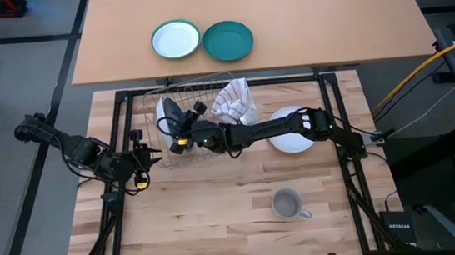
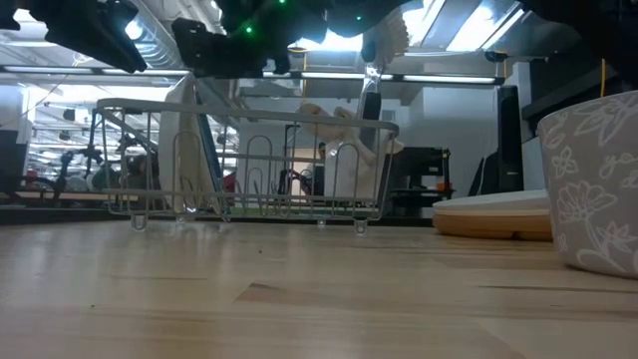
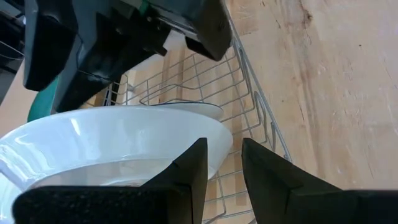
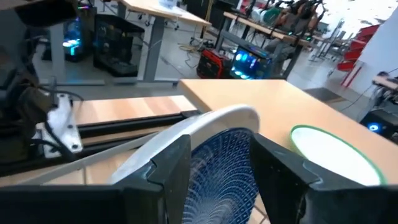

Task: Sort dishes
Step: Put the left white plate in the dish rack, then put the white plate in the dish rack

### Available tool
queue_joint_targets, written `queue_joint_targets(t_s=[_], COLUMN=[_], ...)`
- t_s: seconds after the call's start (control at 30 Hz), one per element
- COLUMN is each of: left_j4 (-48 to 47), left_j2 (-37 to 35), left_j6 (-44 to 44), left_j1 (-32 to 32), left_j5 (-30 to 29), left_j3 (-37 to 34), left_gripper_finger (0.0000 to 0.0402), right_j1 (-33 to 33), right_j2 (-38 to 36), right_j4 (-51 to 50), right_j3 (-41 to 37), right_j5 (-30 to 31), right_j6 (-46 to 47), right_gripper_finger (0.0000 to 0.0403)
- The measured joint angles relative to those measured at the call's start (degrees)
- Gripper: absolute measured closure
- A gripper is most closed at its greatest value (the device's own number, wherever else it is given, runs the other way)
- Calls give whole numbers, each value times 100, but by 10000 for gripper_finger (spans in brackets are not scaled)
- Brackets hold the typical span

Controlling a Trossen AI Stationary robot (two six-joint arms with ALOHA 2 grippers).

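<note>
Now right gripper (image 4: 214,168) jaws are part-open around blue-patterned plate (image 4: 224,165) in dish rack (image 1: 176,99); it stands upright. Left gripper (image 3: 224,171) beside rack, jaws part-open, empty.

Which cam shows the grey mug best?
High view: the whole mug shows from above, upright, handle visible, alone on the wooden table. The low view catches only part of its flower-patterned side at the right edge. Neither wrist view shows it.
</note>
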Motion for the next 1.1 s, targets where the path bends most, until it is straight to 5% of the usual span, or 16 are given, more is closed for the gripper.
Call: queue_joint_targets(t_s=[0.37, 0.63, 0.93, 1.1], left_j4=[0, -1, 4, 269], left_j2=[0, 0, -2, -2], left_j6=[0, 0, 1, 11], left_j1=[0, 0, 0, 0], left_j5=[1, 1, 2, 1], left_j3=[0, 0, 0, 0], left_gripper_finger=[311, 311, 311, 311], right_j1=[-2, 0, 0, 0], right_j2=[0, 0, 0, 0], right_j4=[-108, -70, -127, -968], right_j3=[0, 28, 800, 1683], right_j5=[-384, 199, 316, 184], right_j6=[109, -25, -1132, -1648], right_gripper_finger=[235, 235, 235, 235])
